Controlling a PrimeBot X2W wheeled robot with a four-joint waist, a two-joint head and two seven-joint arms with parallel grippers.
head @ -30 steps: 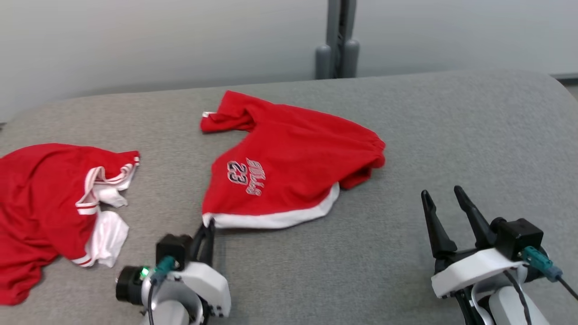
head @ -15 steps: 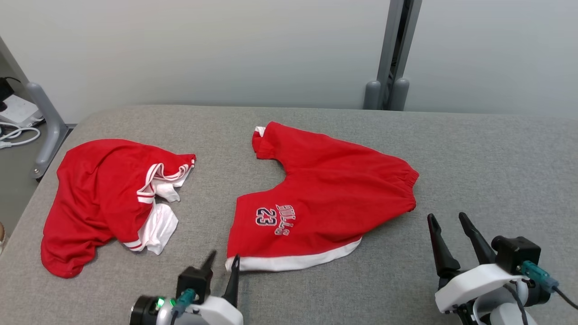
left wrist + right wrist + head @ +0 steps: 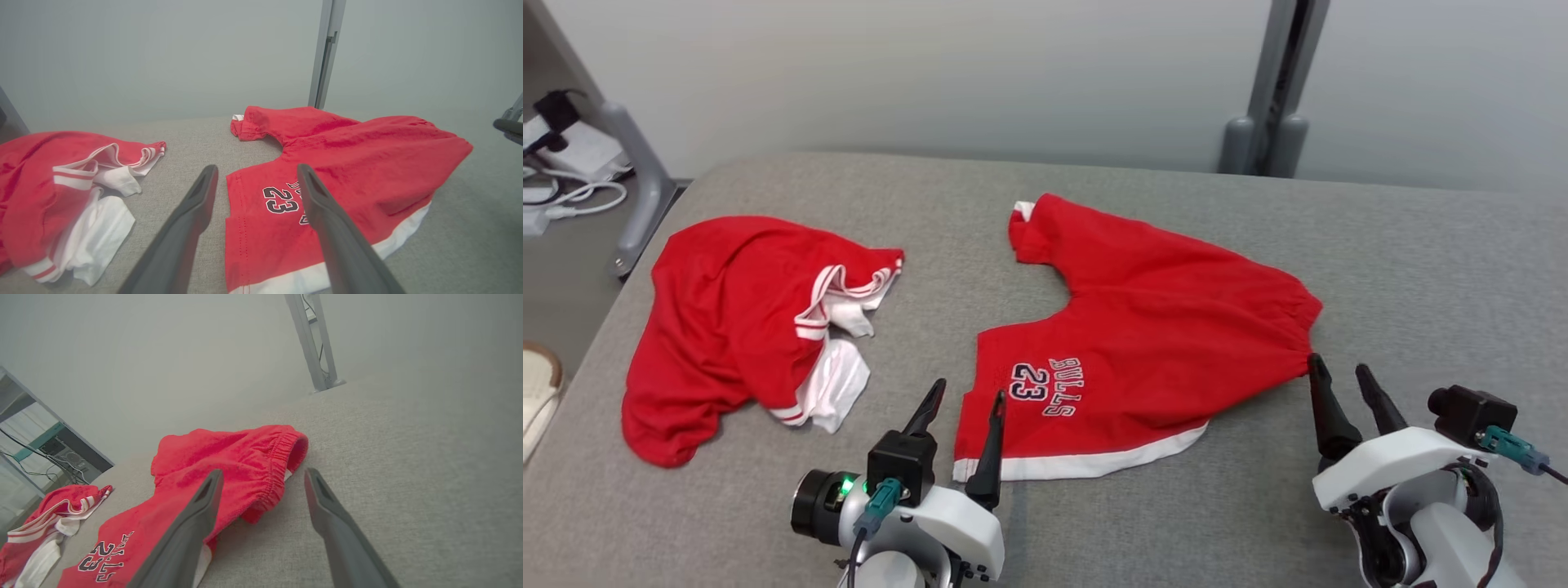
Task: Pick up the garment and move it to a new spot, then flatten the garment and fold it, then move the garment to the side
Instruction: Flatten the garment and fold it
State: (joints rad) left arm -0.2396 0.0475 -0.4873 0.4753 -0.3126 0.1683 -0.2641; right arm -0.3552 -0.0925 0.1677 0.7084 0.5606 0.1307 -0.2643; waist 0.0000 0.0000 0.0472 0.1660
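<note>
**Grey fabric desk, shorts down, both grippers empty: flatten step**

Head view: grey padded desk [image 3: 1258, 506], pale wall and a metal post [image 3: 1278, 82] behind it. Red shorts [image 3: 1160, 327] lie mid-desk between the left gripper [image 3: 969, 392] and the right gripper [image 3: 1338, 367]. Both have fingers spread with nothing in them. A red-and-white jersey [image 3: 735, 318] sits crumpled off to the left, apart from the shorts. I take the shorts as the task garment. They look placed but not flat: the far leg [image 3: 1033, 229] is curled over.

Left wrist view: fingers [image 3: 186, 228] straddle the near-left edge of the shorts, by the white hem [image 3: 392, 241]. The print [image 3: 282, 200] reads "23"; one finger covers the rest.

Right wrist view: fingers [image 3: 184, 531] are released, with the elastic waistband [image 3: 282, 457] ahead between them. Here the print reads "BULLS 23". No brand tag is legible.

Suggestion: left pinches the hem corner, right pinches the waistband corner, both layers. Pull apart low over the desk with even tension, then uncurl the far leg. Don't dig the tips into the desk fabric.
</note>
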